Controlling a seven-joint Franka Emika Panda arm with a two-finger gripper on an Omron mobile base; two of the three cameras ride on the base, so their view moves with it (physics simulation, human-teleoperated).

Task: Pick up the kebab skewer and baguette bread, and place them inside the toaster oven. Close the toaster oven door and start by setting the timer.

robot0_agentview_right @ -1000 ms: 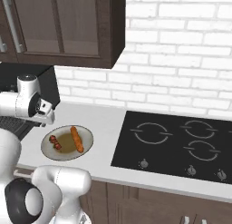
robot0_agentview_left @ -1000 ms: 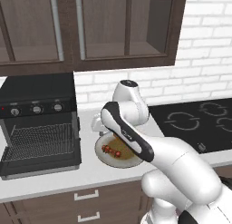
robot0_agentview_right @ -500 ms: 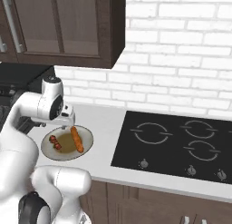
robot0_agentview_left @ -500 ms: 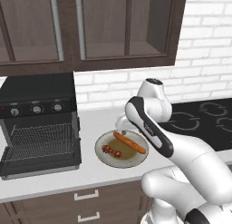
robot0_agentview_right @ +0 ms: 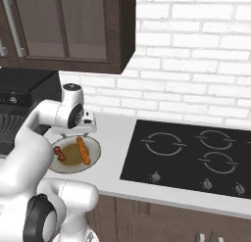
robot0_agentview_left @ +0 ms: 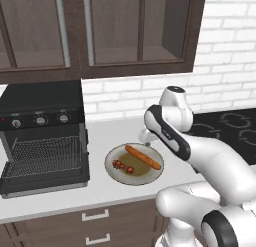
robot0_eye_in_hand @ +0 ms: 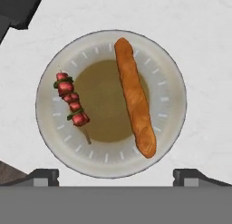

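I have the end effector point(robot0_eye_in_hand: 115, 177) hovering directly above the plate point(robot0_eye_in_hand: 174, 82), looking straight down on it. In the hand view its two dark fingertips point(robot0_eye_in_hand: 44, 175) sit far apart at the bottom edge, one on each side of the plate, so the jaws are spread wide and hold nothing.

On the plate I see the kebab skewer point(robot0_eye_in_hand: 71, 104) lying on one side and the baguette bread point(robot0_eye_in_hand: 134, 96) on the other, both flat, roughly parallel, and clearly apart with the darker centre of the plate between them. The baguette runs almost the full width of the plate; the skewer is shorter, with its bare stick end poking toward the fingertips.

From the left base view, the plate point(robot0_agentview_left: 112, 163) rests on the white bench point(robot0_agentview_left: 105, 133) just to the right of the toaster oven point(robot0_agentview_left: 42, 133). The toaster oven door point(robot0_agentview_left: 45, 183) is dropped open, and the wire rack point(robot0_agentview_left: 42, 156) inside shows bare. Three knobs point(robot0_agentview_left: 40, 121) line the oven's front panel.

In the right base view, the end effector point(robot0_agentview_right: 81, 133) hangs over the back edge of the plate point(robot0_agentview_right: 95, 148), with the stovetop point(robot0_agentview_right: 188, 157) well off to the right.
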